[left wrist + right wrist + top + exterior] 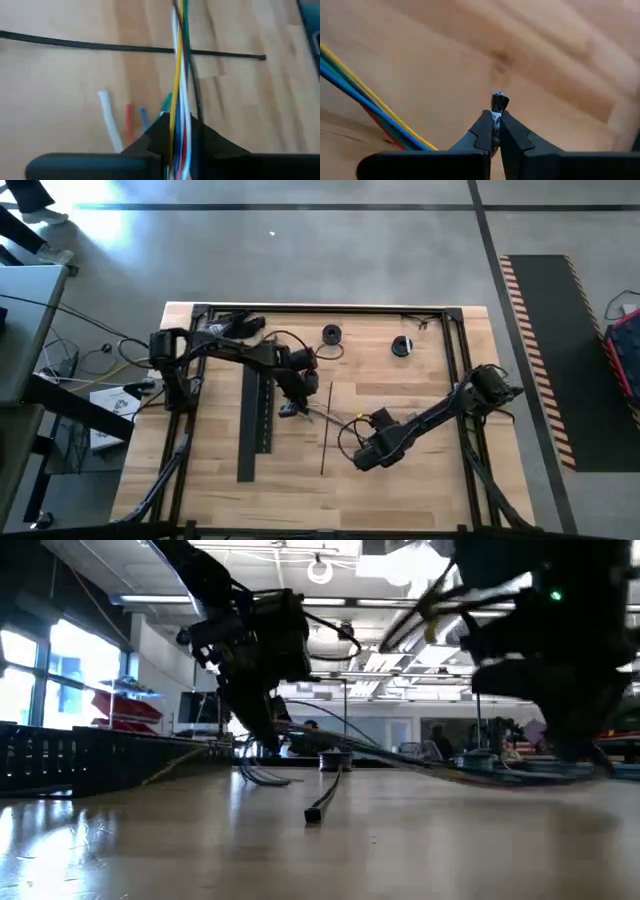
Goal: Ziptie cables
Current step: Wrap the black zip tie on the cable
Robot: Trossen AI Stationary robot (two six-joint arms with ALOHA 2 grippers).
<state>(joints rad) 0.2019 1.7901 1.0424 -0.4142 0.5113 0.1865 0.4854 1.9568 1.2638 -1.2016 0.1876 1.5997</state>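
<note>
Left pincer [176, 131] is clamped on the cables [178, 75], just beside the black channel [255, 420] on the counter [420, 480]. Right pincer [495, 129] pinches the cables near their other end, farther from the channel.

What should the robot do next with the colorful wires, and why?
Probably let go of the cables with the left gripper and fetch the zip tie. The left gripper is shut on the cables, holding them just above the thin black zip tie lying on the table. The right gripper is shut on the cables too.
</note>
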